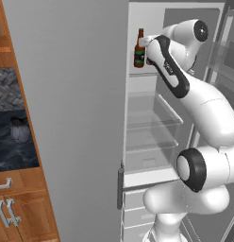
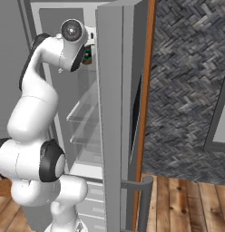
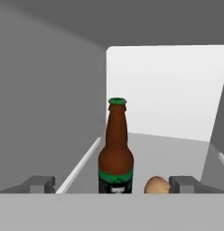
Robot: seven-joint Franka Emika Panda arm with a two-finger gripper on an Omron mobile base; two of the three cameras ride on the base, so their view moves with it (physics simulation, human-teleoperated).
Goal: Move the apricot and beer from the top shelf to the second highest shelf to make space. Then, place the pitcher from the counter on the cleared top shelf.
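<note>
Gripper [image 3: 113, 184] spread wide, holding nothing, two dark fingertips [image 3: 40, 184] flanking the beer [image 3: 115, 149] with gaps either side. One slim brown glass bottle, green cap and dark green label, upright on the top shelf [image 3: 177, 149]; base cut off by the grey band along the view's lower edge. One small tan apricot [image 3: 156, 185] just right of it, half hidden. Hand masked by the white arm in the left base view, beer [image 1: 139, 48] beside it. Clear glass second highest shelf [image 1: 152, 116] below, bare. Pitcher [image 1: 19, 130] blurry on the dark marbled counter [image 1: 15, 151].
</note>
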